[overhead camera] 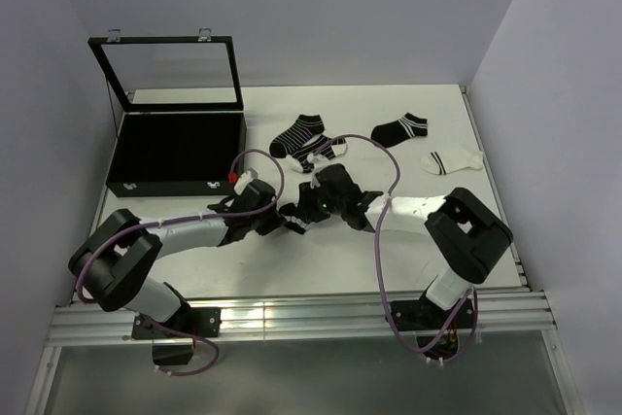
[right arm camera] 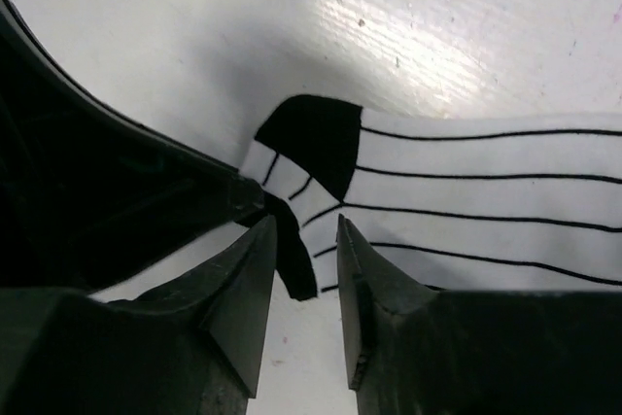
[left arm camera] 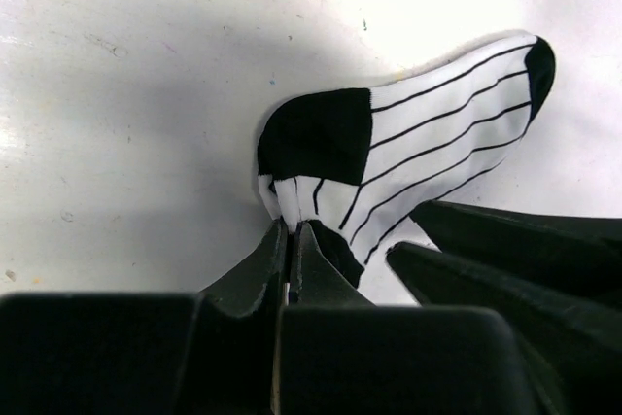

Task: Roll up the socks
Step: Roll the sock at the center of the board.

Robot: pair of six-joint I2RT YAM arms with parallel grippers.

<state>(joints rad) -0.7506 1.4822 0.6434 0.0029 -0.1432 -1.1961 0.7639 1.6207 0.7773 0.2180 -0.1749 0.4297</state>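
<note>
Seen from above, the left tool (overhead camera: 277,219) and the right tool (overhead camera: 316,209) meet nose to nose at the middle of the white counter (overhead camera: 292,274), hiding only part of what lies between them. Four socks lie loose from 12 to 2 o'clock of that spot: a black sock (overhead camera: 296,133), a striped sock (overhead camera: 323,151) lapping it whose ground colour is hard to tell, a second black sock (overhead camera: 400,128) and a white sock (overhead camera: 452,159). One open black case (overhead camera: 175,148) stands at 10 o'clock. With the sock under the tools, that makes five socks, two arms and one case. The left wrist camera shows the worked sock (left arm camera: 437,133), white with thin black stripes, lying flat on the counter with its toe pointing to 2 o'clock. The left tool is pinched tight on its folded cuff end, and the right tool's fingers (left arm camera: 505,240) sit just beside it at 3 o'clock. The right wrist camera shows the right tool narrowly parted, a black flap of the cuff standing between its jaws but not clamped. The first fold appears to be the step in hand. It would go best with the left pinch held as the anchor while the right tool closes on every layer of the flap and turns it toward the toe, tight and low. The tools are crowded, so care is needed not to knock them together.
</note>
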